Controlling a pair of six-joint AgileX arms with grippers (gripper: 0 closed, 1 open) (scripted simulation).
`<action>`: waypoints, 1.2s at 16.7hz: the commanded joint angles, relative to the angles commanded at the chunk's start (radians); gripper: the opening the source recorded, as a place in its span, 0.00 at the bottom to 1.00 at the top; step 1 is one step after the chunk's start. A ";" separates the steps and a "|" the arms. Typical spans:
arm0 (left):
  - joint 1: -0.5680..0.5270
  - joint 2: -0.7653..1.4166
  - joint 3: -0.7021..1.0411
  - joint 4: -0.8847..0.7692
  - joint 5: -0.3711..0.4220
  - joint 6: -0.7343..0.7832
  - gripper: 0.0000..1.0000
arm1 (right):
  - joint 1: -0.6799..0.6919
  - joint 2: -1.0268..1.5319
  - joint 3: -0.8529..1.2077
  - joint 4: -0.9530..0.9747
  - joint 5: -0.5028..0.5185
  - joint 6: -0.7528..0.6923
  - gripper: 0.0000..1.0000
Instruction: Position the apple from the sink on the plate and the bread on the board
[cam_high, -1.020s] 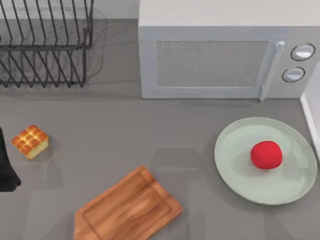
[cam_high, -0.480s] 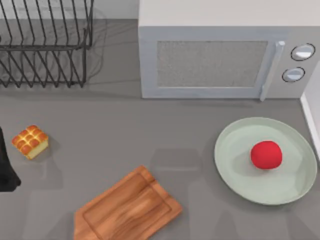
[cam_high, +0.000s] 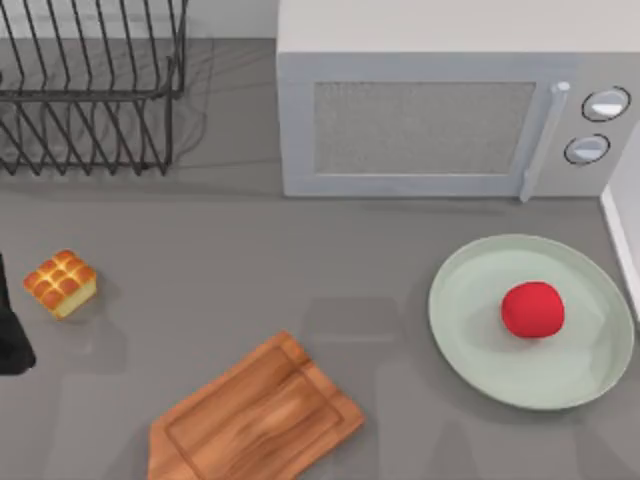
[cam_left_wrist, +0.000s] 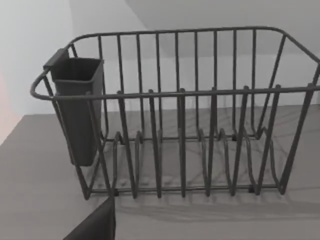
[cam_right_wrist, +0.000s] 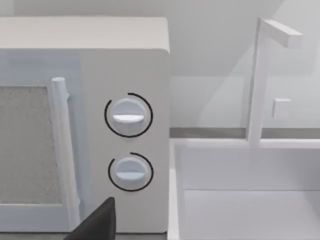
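left arm (cam_high: 12, 335): at table's left edge, low | left gripper: state unclear

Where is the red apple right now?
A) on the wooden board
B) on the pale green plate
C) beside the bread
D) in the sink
B: in the top view the apple rests on the plate, right of the board.

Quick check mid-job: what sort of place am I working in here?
A rendered kitchen counter, it seems. A microwave stands at the back beside a wire dish rack, and the right wrist view has a sink with a tap. Food is out too: an apple on a plate.
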 joint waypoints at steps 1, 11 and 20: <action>-0.002 0.053 0.046 -0.032 0.000 0.023 1.00 | 0.000 0.000 0.000 0.000 0.000 0.000 1.00; -0.033 1.020 0.694 -0.526 0.004 0.348 1.00 | 0.000 0.000 0.000 0.000 0.000 0.000 1.00; -0.054 1.715 1.193 -0.896 0.003 0.597 1.00 | 0.000 0.000 0.000 0.000 0.000 0.000 1.00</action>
